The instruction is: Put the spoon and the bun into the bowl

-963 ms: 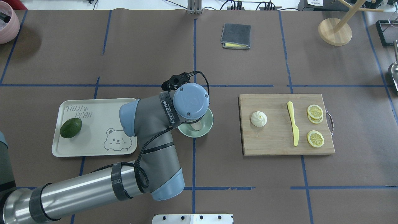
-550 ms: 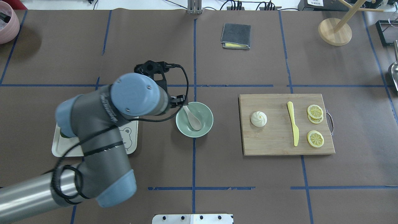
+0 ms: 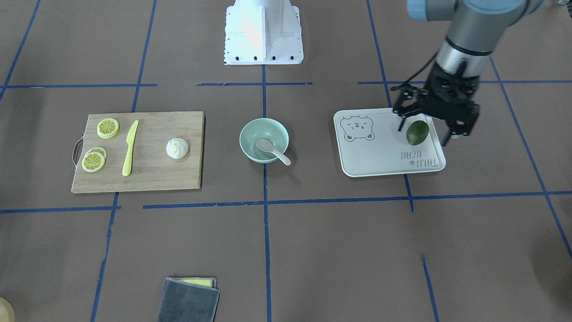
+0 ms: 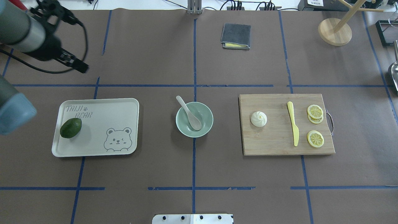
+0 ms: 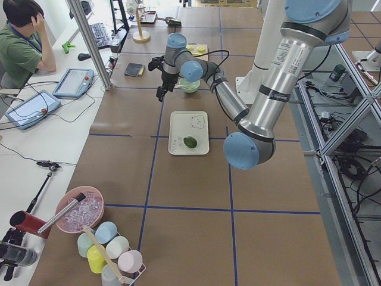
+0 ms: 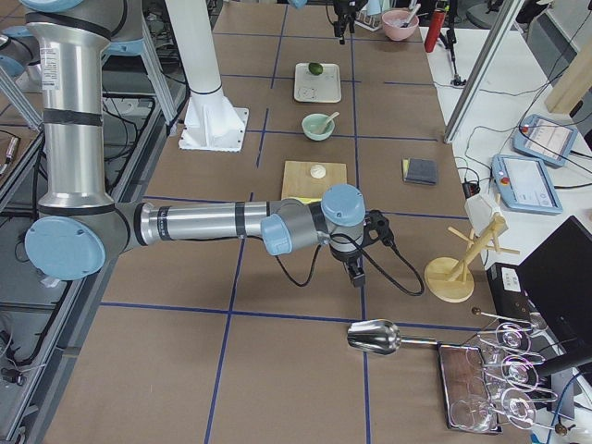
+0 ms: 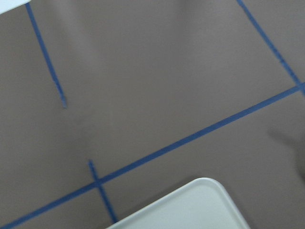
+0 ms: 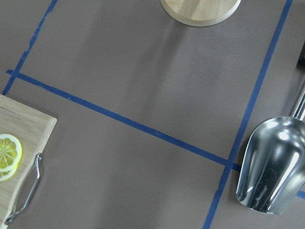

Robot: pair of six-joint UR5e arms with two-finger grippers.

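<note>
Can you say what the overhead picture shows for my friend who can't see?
A white spoon rests in a green bowl mid-table, its handle over the rim. Right of it, a white bun sits on a wooden board beside a yellow knife and lemon slices. Left of it, a tray holds a green fruit; the robot's left claw hangs top left.

The left arm (image 5: 278, 62) and the right arm (image 6: 194, 222) are shiny silver tubes joined by dark grey round parts with light blue caps (image 5: 241, 150), and black bands (image 6: 242, 220) wrap the tubes. At the end far from the white post (image 3: 262, 27), the left arm has a black hand (image 3: 422, 136) and a thin black cable (image 4: 86, 40) in loops. The white post has a flat foot with small dark holes along its edge.
</note>
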